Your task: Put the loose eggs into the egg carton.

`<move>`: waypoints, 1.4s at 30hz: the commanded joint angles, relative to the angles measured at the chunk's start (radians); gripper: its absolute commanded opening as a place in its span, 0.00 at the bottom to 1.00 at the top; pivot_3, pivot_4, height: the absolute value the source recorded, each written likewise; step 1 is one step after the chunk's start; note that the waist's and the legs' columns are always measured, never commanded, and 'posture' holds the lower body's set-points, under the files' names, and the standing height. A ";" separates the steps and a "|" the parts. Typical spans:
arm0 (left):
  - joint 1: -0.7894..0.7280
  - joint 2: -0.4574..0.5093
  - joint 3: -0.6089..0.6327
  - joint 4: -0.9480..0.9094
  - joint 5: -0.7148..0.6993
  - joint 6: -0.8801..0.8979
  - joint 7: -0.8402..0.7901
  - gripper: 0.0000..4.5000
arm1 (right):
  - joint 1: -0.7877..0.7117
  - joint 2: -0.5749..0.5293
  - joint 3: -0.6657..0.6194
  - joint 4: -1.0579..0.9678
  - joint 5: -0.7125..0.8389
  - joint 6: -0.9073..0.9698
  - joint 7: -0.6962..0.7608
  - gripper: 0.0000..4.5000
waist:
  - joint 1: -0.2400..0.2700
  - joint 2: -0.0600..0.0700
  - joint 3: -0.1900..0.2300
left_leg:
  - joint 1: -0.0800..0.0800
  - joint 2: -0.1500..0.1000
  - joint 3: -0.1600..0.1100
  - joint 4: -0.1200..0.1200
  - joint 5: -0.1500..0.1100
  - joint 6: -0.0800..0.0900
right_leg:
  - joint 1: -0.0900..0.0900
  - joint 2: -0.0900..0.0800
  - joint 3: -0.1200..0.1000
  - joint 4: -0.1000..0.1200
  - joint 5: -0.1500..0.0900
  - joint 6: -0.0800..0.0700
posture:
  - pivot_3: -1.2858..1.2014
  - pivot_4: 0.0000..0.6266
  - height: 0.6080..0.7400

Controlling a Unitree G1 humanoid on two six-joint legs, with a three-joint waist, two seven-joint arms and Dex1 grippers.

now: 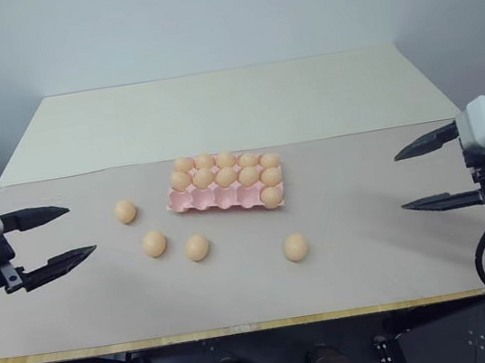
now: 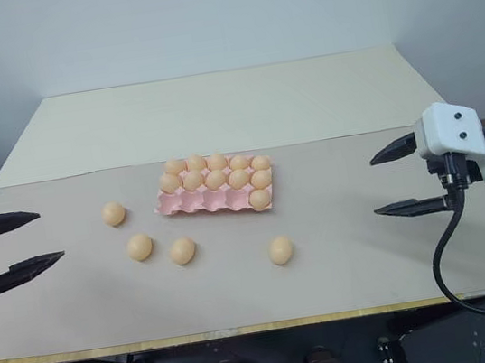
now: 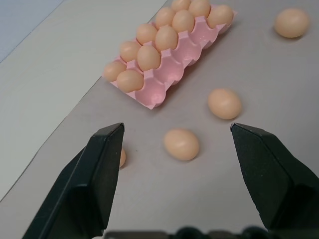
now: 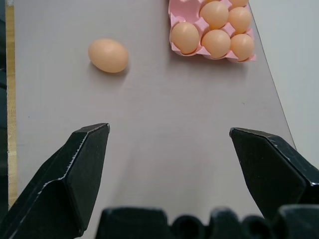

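Eggs: four loose eggs [image 1: 197, 247] on worktop [image 1: 371, 244], eleven in egg carton [image 1: 218, 198], four cups empty. Left end effector [image 1: 59, 234] and right end effector [image 1: 417, 177] both wide, holding nothing.

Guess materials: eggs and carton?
Loose eggs: smooth, uniform orange-tan with a soft sheen and no speckles, so possibly plastic dummies; real cannot be ruled out. Egg carton: even pink, thin scalloped moulded cups, looks like plastic or dyed pulp.
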State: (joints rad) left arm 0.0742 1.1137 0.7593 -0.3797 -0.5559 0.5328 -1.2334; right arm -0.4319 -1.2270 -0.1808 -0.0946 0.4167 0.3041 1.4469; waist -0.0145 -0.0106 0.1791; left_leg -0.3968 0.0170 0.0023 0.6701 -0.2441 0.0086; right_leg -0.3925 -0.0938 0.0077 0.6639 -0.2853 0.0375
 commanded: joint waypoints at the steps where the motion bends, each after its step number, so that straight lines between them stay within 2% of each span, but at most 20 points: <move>1: -0.019 0.006 -0.015 -0.025 -0.030 -0.032 -0.022 0.82 | 0.003 0.004 -0.023 -0.046 0.026 0.037 -0.029 1.00 | 0.000 0.000 0.000 | 0.000 0.000 0.000 0.000 0.000 0.000 | 0.000 0.000 0.000 0.000 0.000 0.000 | 0.52 0.24 1.00; 5: 0.001 -0.013 -0.054 -0.030 -0.042 -0.043 -0.048 0.82 | 0.012 0.035 -0.013 -0.128 0.052 0.116 -0.088 1.00 | 0.000 0.000 0.000 | 0.000 0.000 0.000 0.000 0.000 0.000 | 0.000 0.000 0.000 0.000 0.000 0.000 | 0.52 0.24 1.00; 9: -0.006 -0.029 -0.113 -0.027 -0.067 -0.068 -0.084 0.82 | 0.026 0.116 0.023 -0.264 0.097 0.199 -0.180 1.00 | -0.001 0.000 0.000 | 0.000 0.000 0.000 0.000 0.000 0.000 | 0.000 0.001 0.001 0.000 0.000 0.000 | 0.52 0.24 1.00; 14: -0.041 -0.019 -0.188 -0.030 -0.095 -0.071 -0.110 0.82 | 0.028 0.222 0.123 -0.373 0.075 0.248 -0.292 1.00 | 0.001 -0.001 0.000 | -0.001 0.000 0.000 0.000 0.000 0.000 | 0.000 0.001 0.001 0.000 0.000 0.000 | 0.52 0.24 1.00; 18: -0.051 -0.020 -0.235 -0.030 -0.084 -0.082 -0.120 0.82 | 0.033 0.302 0.255 -0.432 0.007 0.274 -0.389 1.00 | 0.001 -0.002 -0.001 | -0.001 0.000 0.000 0.000 0.000 0.000 | 0.000 0.001 0.001 0.000 0.001 0.000 | 0.52 0.24 1.00; 28: -0.038 -0.010 -0.273 -0.013 -0.059 -0.108 -0.140 0.82 | -0.012 0.414 0.437 -0.328 -0.173 0.252 -0.497 1.00 | 0.001 -0.003 -0.001 | -0.001 0.000 0.000 0.000 0.000 0.000 | -0.002 0.001 0.001 0.000 0.001 0.000 | 0.52 0.24 1.00; 42: -0.015 -0.017 -0.266 -0.022 -0.040 -0.120 -0.135 0.82 | 0.006 0.467 0.512 -0.248 -0.251 0.210 -0.471 1.00 | 0.001 -0.004 -0.002 | -0.002 0.000 0.000 0.000 0.000 0.000 | -0.002 0.002 0.001 0.000 0.001 0.000 | 0.52 0.24 1.00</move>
State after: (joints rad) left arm 0.0580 1.0912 0.4743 -0.3888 -0.5946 0.4312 -1.3670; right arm -0.4252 -0.7618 0.3416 -0.3360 0.1764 0.5434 0.9730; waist -0.0137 -0.0141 0.1775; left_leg -0.3985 0.0166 0.0021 0.6703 -0.2441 0.0087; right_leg -0.3945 -0.0922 0.0083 0.6641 -0.2846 0.0377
